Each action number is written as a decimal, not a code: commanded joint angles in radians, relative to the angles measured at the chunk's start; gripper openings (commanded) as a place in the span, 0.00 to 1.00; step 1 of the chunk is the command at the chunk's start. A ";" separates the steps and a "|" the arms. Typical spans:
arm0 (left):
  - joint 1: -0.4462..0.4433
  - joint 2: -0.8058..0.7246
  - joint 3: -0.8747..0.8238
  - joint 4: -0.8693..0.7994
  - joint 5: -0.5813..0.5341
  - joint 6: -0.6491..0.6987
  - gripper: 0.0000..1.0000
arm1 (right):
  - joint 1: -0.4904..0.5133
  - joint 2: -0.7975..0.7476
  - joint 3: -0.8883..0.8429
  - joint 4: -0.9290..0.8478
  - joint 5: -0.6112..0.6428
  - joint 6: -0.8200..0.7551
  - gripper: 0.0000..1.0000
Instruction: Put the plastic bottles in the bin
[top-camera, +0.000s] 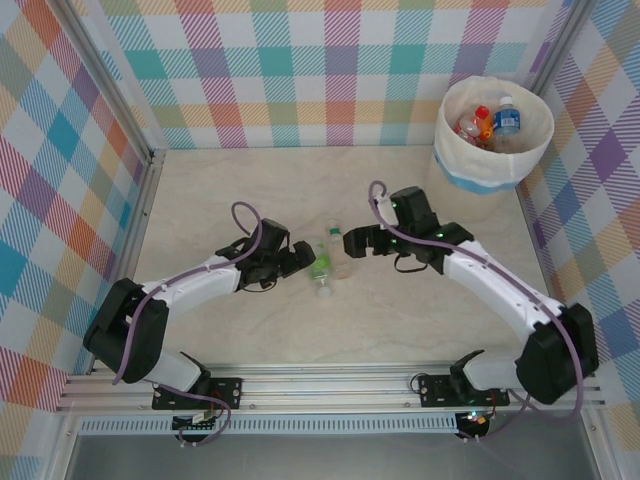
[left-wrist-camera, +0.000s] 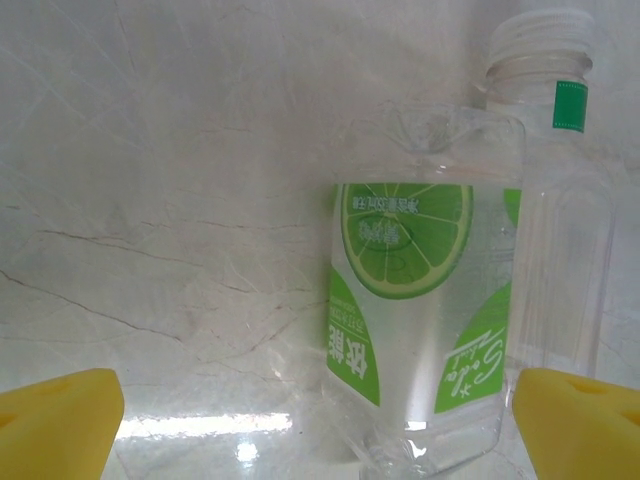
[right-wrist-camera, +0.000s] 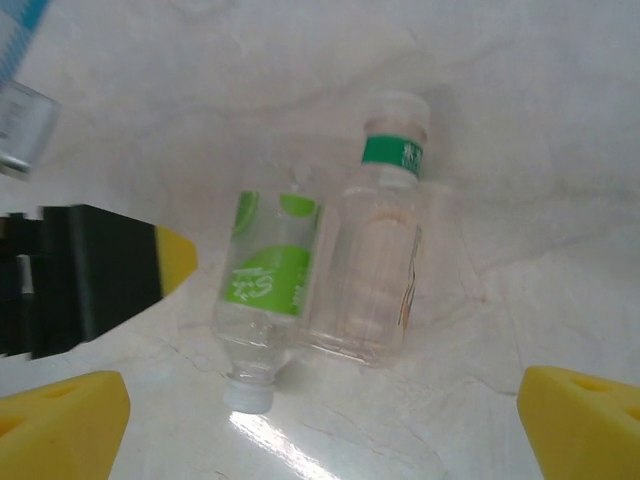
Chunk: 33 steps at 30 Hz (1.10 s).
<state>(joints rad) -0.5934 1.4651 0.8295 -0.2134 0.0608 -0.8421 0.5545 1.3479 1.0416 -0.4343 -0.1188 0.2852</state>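
Left gripper (top-camera: 296, 258): jaws spread wide, nothing held. The lime-label bottle (left-wrist-camera: 415, 300) lies straight ahead btw its yellow pads (left-wrist-camera: 60, 415), closer to the right-hand pad.
Right gripper (top-camera: 352, 241): also spread wide & empty. It faces the left one across the pair, w/ both bottles just ahead & below.
Green-band bottle (right-wrist-camera: 375, 270): clear, lying on its side & touching the lime one along its length, on the side nearer the right gripper.
Bin (top-camera: 445, 125): well beyond the right gripper, off to its far right. Several bottles (top-camera: 495, 122) lie inside.
Table (top-camera: 230, 190): pale marble-look top carrying these two bottles.
Step, as judged: pick one of the pair for the bin.
Doing it well: one arm only should go in, prob. the right, since it's nearer the bin. A left finger (right-wrist-camera: 100, 280) sits close to the pair, so a joint reach risks a clash. Straddle the green-band bottle across its width, centred mid-body. Thin plastic will likely dent & slip, so squeeze gently. The neighbour may roll once nudged. Lift clear before swinging, then release over the bin's mouth.
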 joint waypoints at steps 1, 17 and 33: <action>-0.013 -0.014 0.000 -0.033 0.021 -0.024 1.00 | 0.047 0.089 0.006 0.020 0.105 0.107 1.00; 0.001 -0.172 -0.116 -0.055 -0.032 0.026 1.00 | 0.152 0.439 0.165 0.023 0.264 0.315 1.00; 0.010 -0.138 -0.132 0.004 -0.024 -0.041 1.00 | 0.157 0.532 0.211 -0.004 0.377 0.352 0.87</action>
<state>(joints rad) -0.5930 1.3090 0.7044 -0.2333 0.0429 -0.8574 0.7074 1.8515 1.2224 -0.4149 0.2398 0.6472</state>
